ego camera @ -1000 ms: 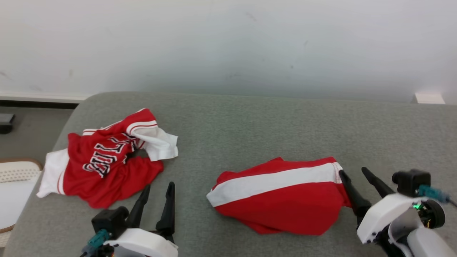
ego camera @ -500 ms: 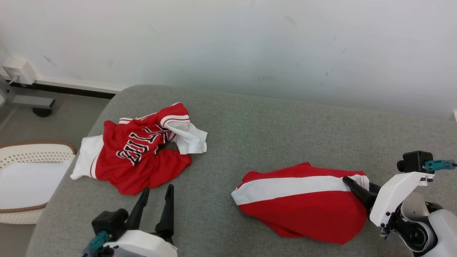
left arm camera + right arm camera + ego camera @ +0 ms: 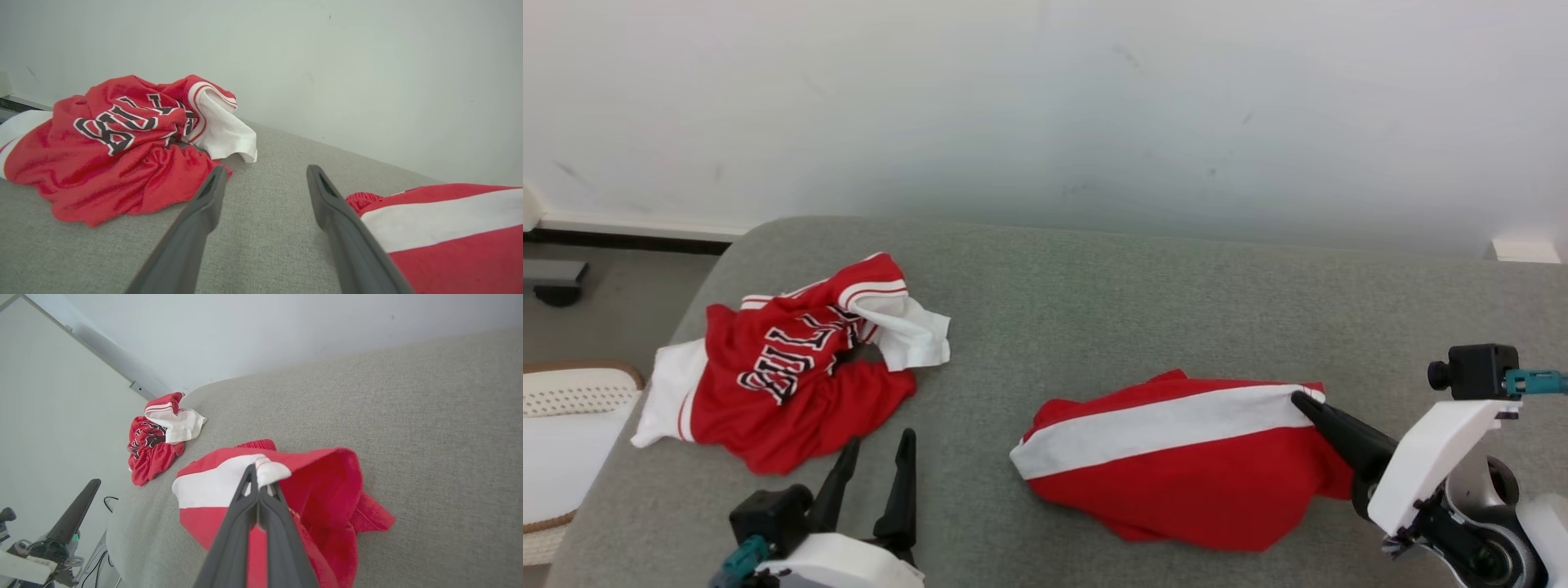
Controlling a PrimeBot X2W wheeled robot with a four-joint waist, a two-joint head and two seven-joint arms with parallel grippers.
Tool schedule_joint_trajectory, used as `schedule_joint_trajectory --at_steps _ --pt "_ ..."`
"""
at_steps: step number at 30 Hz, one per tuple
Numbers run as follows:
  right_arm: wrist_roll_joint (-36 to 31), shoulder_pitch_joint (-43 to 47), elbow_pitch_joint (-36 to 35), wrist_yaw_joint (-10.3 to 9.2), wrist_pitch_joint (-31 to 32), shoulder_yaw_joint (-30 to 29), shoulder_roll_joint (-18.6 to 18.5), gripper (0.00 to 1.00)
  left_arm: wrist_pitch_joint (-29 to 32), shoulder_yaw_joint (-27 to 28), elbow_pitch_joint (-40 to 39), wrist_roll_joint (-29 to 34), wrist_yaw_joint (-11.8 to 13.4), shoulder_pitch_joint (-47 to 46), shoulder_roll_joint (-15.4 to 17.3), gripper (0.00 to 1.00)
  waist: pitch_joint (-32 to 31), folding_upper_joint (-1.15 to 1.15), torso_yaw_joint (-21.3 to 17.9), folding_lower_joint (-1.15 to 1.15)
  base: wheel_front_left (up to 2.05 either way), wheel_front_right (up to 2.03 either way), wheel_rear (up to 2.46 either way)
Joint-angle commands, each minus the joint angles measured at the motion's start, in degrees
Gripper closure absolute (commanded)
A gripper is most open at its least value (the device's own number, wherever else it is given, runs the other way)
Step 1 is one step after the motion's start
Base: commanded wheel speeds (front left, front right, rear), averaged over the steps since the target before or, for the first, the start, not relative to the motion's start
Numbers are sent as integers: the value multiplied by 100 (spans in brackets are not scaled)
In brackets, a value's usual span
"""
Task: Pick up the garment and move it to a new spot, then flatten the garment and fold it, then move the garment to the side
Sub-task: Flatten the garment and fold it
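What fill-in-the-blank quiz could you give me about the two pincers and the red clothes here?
1. The right pincer is shut on the white ____ of the garment on the right.
2. The left pincer is ____ and holds nothing.
3. The shirt with black lettering lies on the robot's ____ side of the grey cushion.
Missing words: stripe; open; left.

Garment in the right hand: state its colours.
The garment is red with a broad white stripe; head view shows it best.
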Motion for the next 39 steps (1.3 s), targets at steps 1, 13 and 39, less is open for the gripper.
schedule_joint_trajectory --at_steps 1,13,39 --pt "204 237 -311 -11 99 22 -158 100 -3 38 -18 77 -19 73 1 0 -35 0 -194 0 0 0 0" --pt "483 1689 -1815 -11 675 81 -1322 100 -3 228 -59 171 -36 157 54 0 -40 0 -882 0 0 0 0" --pt "-233 2005 -617 -11 -541 -580 -1212 0 -3 474 -136 220 -64 246 100 0 -83 0 -990 0 0 0 0"
